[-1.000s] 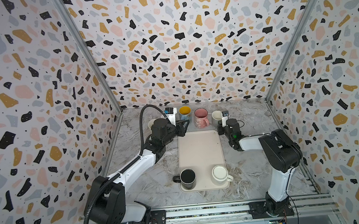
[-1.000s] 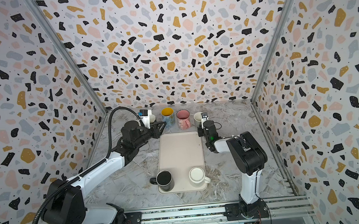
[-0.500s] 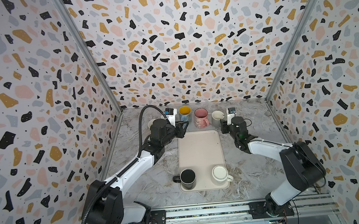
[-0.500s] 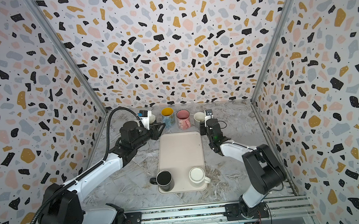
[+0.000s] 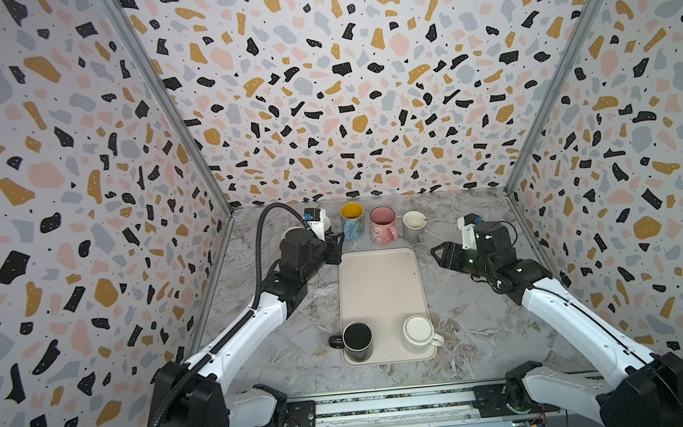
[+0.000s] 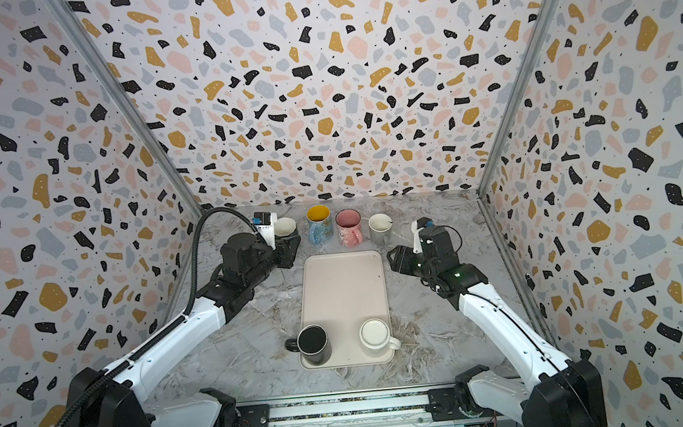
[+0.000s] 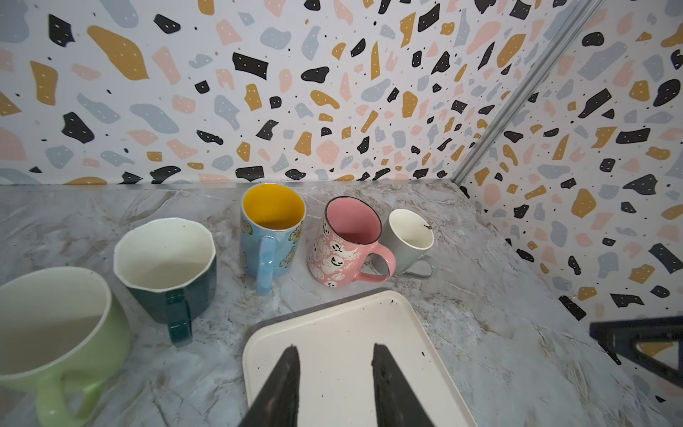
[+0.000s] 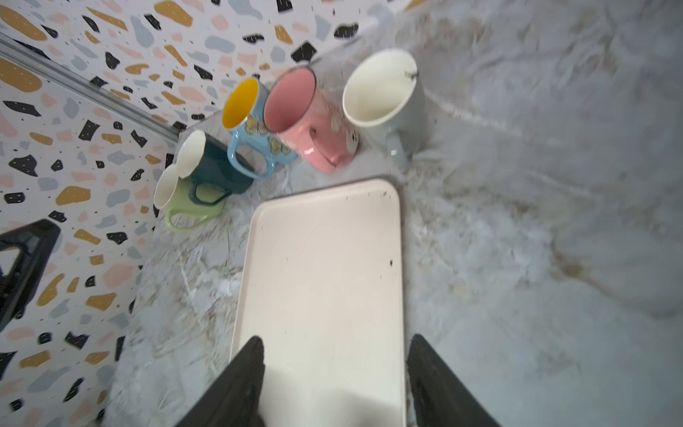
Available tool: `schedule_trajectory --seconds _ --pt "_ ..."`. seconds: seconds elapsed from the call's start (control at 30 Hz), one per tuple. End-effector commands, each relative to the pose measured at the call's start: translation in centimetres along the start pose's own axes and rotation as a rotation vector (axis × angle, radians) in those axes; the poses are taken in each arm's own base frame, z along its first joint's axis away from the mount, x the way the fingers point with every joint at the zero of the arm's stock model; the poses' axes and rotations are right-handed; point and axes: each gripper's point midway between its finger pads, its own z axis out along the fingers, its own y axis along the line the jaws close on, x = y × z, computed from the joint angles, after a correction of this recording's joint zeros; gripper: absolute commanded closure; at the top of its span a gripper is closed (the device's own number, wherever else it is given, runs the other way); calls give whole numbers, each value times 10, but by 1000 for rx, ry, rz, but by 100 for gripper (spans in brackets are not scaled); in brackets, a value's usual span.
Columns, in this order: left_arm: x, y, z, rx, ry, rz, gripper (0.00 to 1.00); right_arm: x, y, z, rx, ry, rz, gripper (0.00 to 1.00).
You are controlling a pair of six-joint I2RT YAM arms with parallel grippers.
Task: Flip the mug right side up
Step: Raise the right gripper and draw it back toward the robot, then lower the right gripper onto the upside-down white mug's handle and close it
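Both top views look down from high in front over the whole counter [image 5: 487,336]; close wrist cameras share the tray [image 7: 343,325].

tray [image 6: 343,289]: black mug [image 6: 314,344], white mug [image 6: 375,336] at near end | behind tray, in row: blue mug [image 6: 318,226], pink mug [image 6: 348,228], grey mug [image 6: 379,229], upright

Pulled right gripper [image 5: 436,255] back from grey mug [image 5: 414,227]. Opened jaws wider, leaving mug out in front of them, well apart.
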Motion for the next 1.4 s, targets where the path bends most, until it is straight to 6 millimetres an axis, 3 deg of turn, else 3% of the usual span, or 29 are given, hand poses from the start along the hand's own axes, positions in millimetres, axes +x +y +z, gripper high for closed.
schedule_trajectory --seconds 0.0,0.3,0.43,0.7,0.8,1.1,1.37 --pt "-33 -1 -15 -19 -101 14 65 46 -3 -19 -46 196 257 41" --pt "-37 -1 -25 -25 -132 -17 61 108 -11 -30 -143 422 752 46" --pt "-38 2 -22 -40 -129 -18 61 124 -6 -34 -124 518 818 46" --pt "-36 3 -16 -45 -123 -27 61 146 -13 -47 -68 556 930 46" --pt "-34 5 -15 -50 -118 -29 60 163 -20 -47 -44 588 988 45" --pt "-28 8 -10 -60 -103 -37 60 200 -31 -37 -3 630 1093 44" --pt "-24 12 -9 -79 -90 -24 59 206 -36 -22 -16 595 1179 42"
